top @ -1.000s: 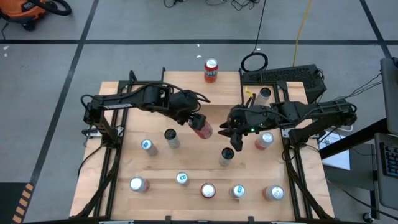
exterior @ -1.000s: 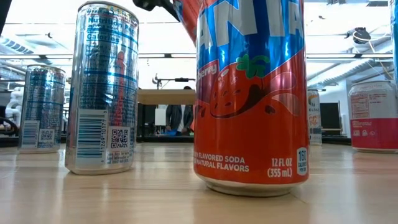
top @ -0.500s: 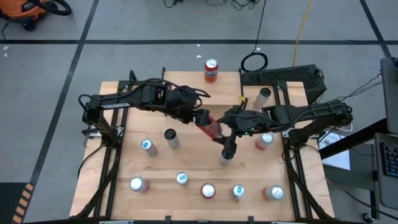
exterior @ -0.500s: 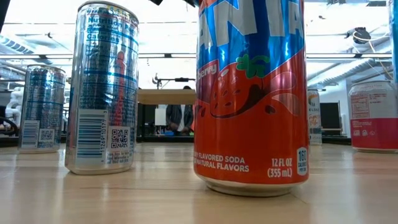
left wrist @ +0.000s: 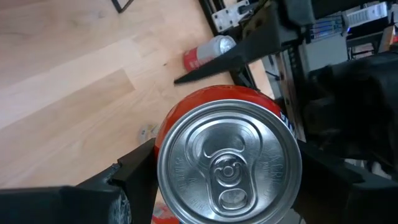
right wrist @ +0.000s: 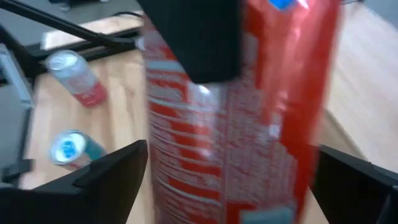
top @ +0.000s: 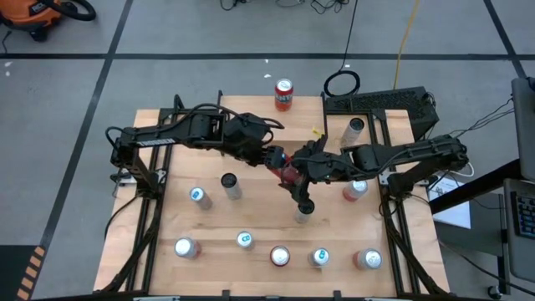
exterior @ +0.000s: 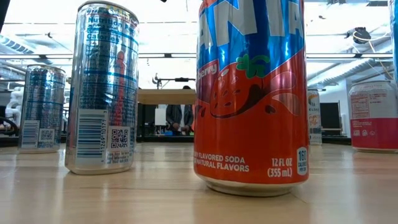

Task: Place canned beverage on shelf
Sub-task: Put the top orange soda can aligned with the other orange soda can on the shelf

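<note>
High view: red can [top: 287, 174] mid-air above wooden tabletop [top: 167, 209], clamped by left gripper [top: 280, 164]; right gripper [top: 303, 167] spread wide around it. Grey taped floor [top: 167, 75] beyond; shelf unidentifiable.

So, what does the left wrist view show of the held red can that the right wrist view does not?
Only the left wrist view: the red aluminium can's silver lid with its pull tab, clamped in the left gripper. Only the right wrist view: the can's printed side, between the fingers of the open right gripper, and a blue-topped can on the table. Both: that same can above the light wooden tabletop.
</note>
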Controlling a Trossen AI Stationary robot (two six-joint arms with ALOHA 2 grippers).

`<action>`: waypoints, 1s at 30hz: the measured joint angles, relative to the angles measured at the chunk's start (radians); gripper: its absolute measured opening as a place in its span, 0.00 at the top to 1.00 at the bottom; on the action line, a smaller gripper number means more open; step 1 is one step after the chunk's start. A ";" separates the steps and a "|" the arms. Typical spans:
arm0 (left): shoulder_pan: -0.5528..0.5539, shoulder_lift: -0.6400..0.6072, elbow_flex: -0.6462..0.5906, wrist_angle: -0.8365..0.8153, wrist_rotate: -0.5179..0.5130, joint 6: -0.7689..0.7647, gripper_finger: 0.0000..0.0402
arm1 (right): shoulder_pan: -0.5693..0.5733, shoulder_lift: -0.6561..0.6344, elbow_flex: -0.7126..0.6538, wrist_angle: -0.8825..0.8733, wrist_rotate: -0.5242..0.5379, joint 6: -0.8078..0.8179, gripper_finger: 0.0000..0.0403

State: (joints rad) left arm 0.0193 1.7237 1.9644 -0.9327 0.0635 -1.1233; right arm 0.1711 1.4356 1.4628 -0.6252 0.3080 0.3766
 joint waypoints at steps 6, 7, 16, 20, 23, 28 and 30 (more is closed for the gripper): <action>0.000 0.000 0.000 0.006 0.000 0.003 0.30 | 0.000 0.004 0.000 0.023 -0.021 0.000 0.07; 0.000 0.000 0.000 0.005 0.001 0.003 0.30 | 0.000 0.004 0.000 0.023 -0.021 0.001 0.10; 0.000 0.000 0.000 0.002 0.005 0.002 0.28 | -0.001 0.003 0.000 0.019 -0.018 0.003 0.35; 0.000 0.000 0.000 0.002 0.004 0.011 0.27 | 0.000 0.003 0.000 0.017 -0.018 0.003 0.35; 0.001 0.000 0.000 0.006 0.002 0.053 0.27 | -0.001 0.003 0.000 0.015 -0.007 0.003 0.32; 0.001 0.000 0.000 0.010 -0.003 0.109 0.21 | -0.001 0.003 0.000 0.015 -0.005 0.003 0.30; 0.000 0.000 0.000 0.016 0.006 0.151 0.15 | 0.000 0.002 0.000 0.016 -0.026 0.005 0.31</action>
State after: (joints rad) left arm 0.0190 1.7237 1.9644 -0.9165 0.0691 -0.9727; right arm 0.1707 1.4376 1.4628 -0.6094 0.2817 0.3817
